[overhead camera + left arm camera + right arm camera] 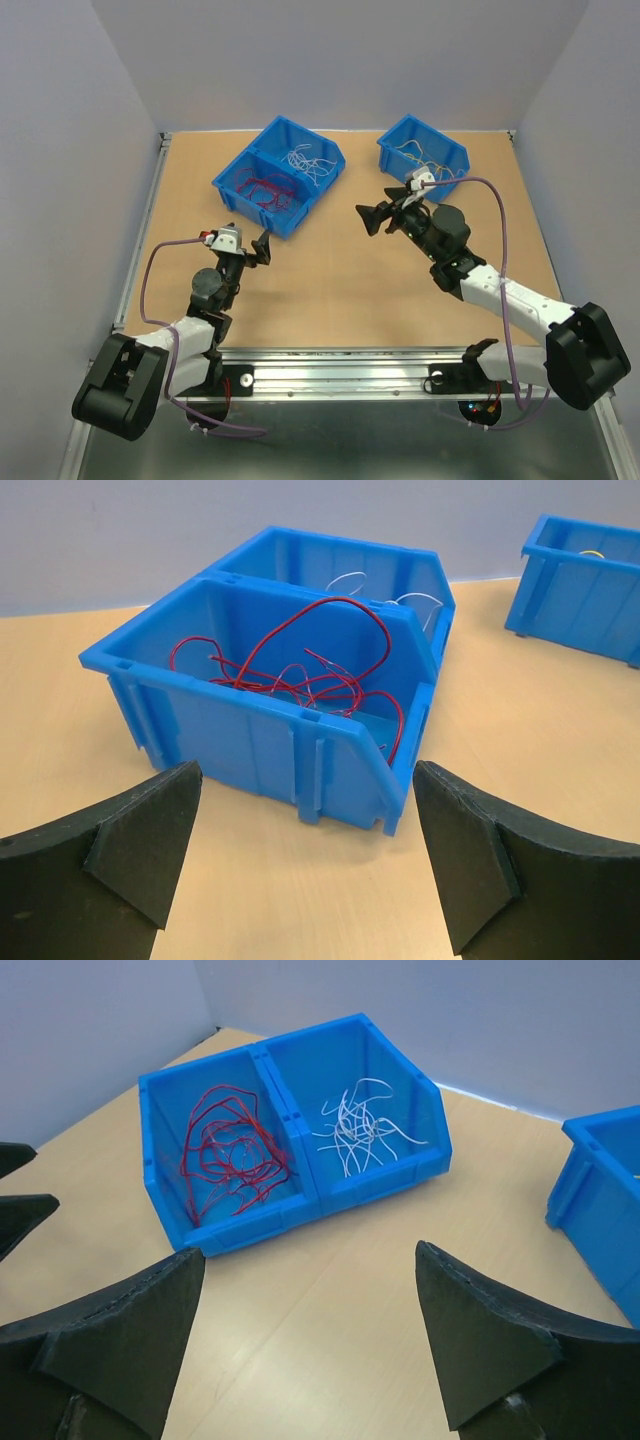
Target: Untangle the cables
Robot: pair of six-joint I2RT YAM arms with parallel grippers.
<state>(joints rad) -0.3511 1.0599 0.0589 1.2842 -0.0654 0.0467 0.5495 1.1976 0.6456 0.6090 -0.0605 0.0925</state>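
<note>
Red cables (262,190) lie looped in the near compartment of a blue double bin (232,170). White cables (308,162) lie in its far compartment. Thin yellow and white cables (425,155) lie in a second blue bin (452,150) at the back right. My left gripper (263,248) is open and empty just in front of the double bin; its wrist view shows the red cables (300,675) beyond the jaws (305,860). My right gripper (366,218) is open and empty between the two bins, pointing at the double bin; its view shows red (230,1155) and white cables (360,1130).
The wooden table (330,290) has a metal rail along the near edge (340,365). White walls close in the back and both sides. The left gripper's fingertips (20,1215) show at the left edge of the right wrist view. Thick purple cords run along both arms.
</note>
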